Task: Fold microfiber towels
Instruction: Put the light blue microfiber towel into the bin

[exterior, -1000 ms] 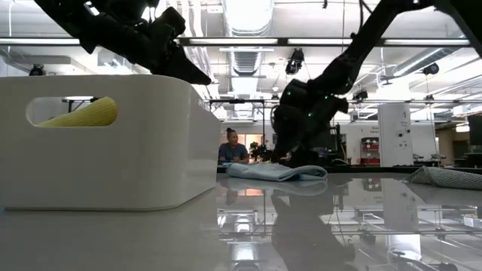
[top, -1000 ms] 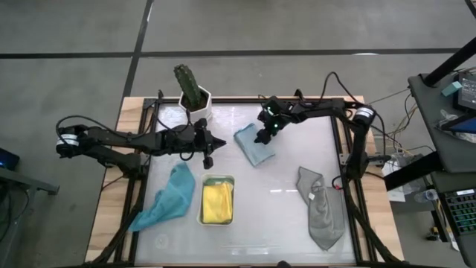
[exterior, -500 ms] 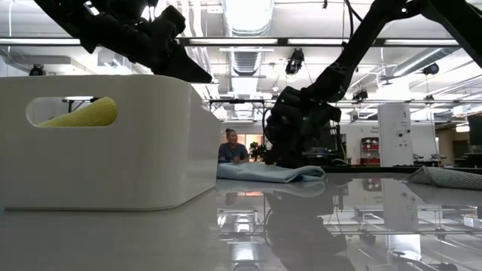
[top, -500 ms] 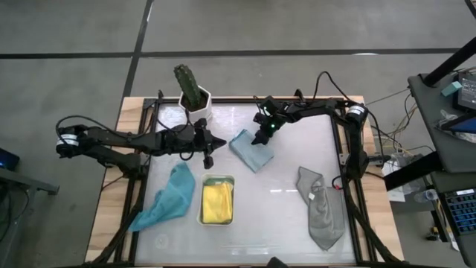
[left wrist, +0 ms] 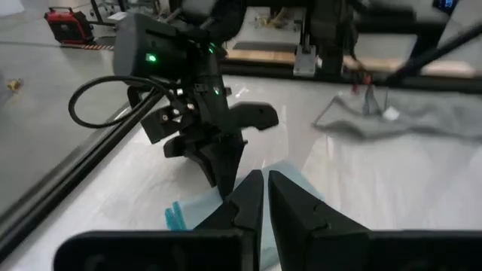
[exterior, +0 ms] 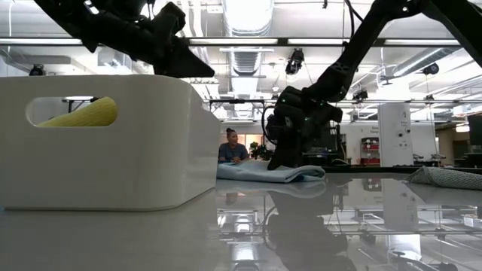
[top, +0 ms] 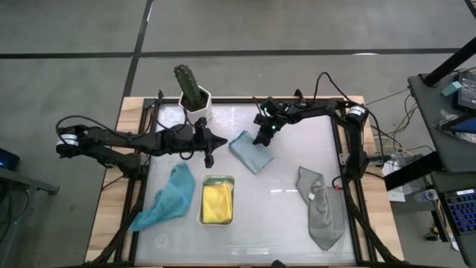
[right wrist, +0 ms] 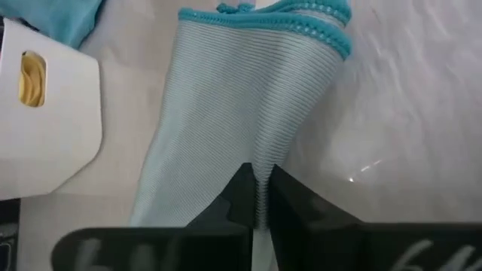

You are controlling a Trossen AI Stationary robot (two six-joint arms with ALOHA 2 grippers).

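My right wrist view is showing what the overhead view cannot: my right claw (right wrist: 257,197) is pinching a ridge of the light blue ribbed microfiber towel (right wrist: 241,113), its fingers nearly together with a thin fold of cloth between them. From above, that right claw (top: 260,138) is only appearing as a dark shape sitting at the far edge of the light blue towel (top: 251,151), near the middle of the bench's far side. The low view is showing the same claw (exterior: 280,159) pressing down onto the flat folded cloth (exterior: 267,172), and a person sitting in the room beyond.

My left claw (top: 209,159) is hanging with its fingers closed and empty, just left of the light blue towel and nearer the far-left part of the bench (top: 275,205).

I am counting four towels: the light blue one; a teal soft cloth (top: 167,196) lying crumpled near the left edge; a yellow cloth (top: 217,202) lying inside the white rectangular tray (top: 216,179) toward the near edge; and a grey cloth (top: 320,209) lying rumpled by the right edge. One potted cactus (top: 193,92) is standing at the far-left corner.
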